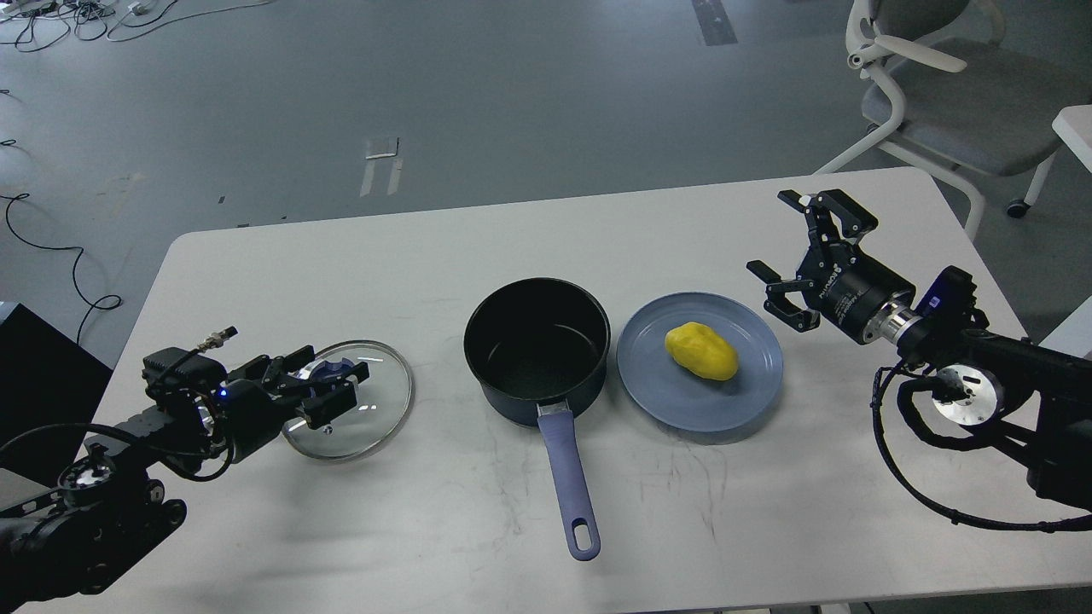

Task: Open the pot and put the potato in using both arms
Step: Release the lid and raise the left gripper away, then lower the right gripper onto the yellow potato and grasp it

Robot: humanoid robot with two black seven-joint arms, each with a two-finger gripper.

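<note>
Pot [537, 350] open; left tool [328, 384] clamped on lid [375, 409] knob at desk [426, 247]. Right tool [798, 256] apart, empty. Next, probably: grasp potato [701, 350] off plate [657, 392].

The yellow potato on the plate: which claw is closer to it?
The right claw, open just beyond the blue plate's right rim, is nearer the potato. The left claw is across the pot, at the glass lid.

The left gripper [328, 384] covers most of the blue knob [328, 368] of the glass lid [354, 401]; grip there is unclear. The office chair [930, 94] is cut by the upper right edge. Both arms leave the frame at the lower corners.
</note>
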